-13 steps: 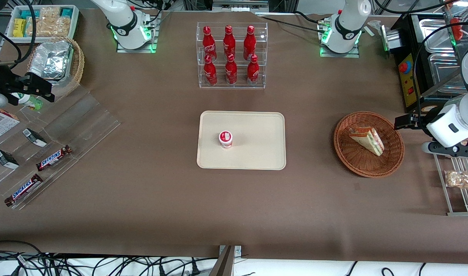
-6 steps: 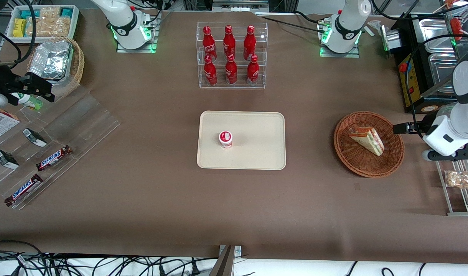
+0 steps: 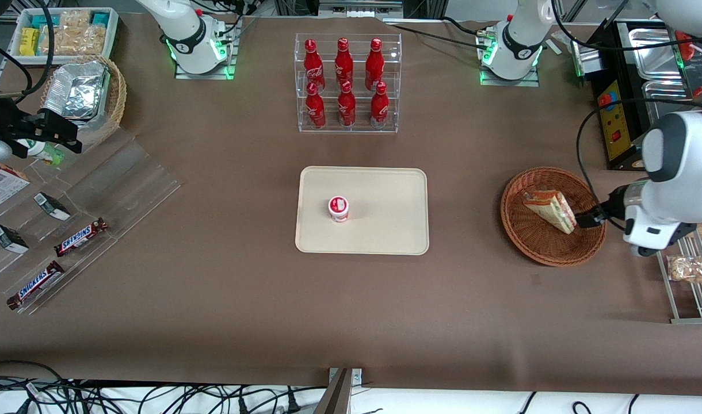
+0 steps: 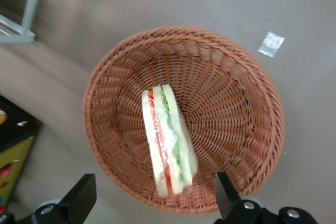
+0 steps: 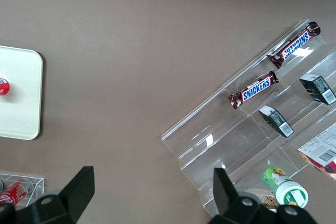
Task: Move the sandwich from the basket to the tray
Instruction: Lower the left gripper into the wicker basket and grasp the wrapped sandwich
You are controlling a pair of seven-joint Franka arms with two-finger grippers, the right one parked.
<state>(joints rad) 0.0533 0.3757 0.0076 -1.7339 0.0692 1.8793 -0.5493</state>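
A brown table carries everything. The sandwich lies in the basket, toward my working arm's end. My gripper hovers above it, fingers spread apart, one to each side of the sandwich, touching nothing. The tray sits mid-table, well apart, with a small red-lidded cup on it.

One sandwich lies in one reddish-brown basket. One cream tray carries one small red-lidded cup. Six red bottles stand in one clear rack. Two Snickers bars lie on the clear stepped stand. One hand hangs above the basket's rim, fingers spread apart.
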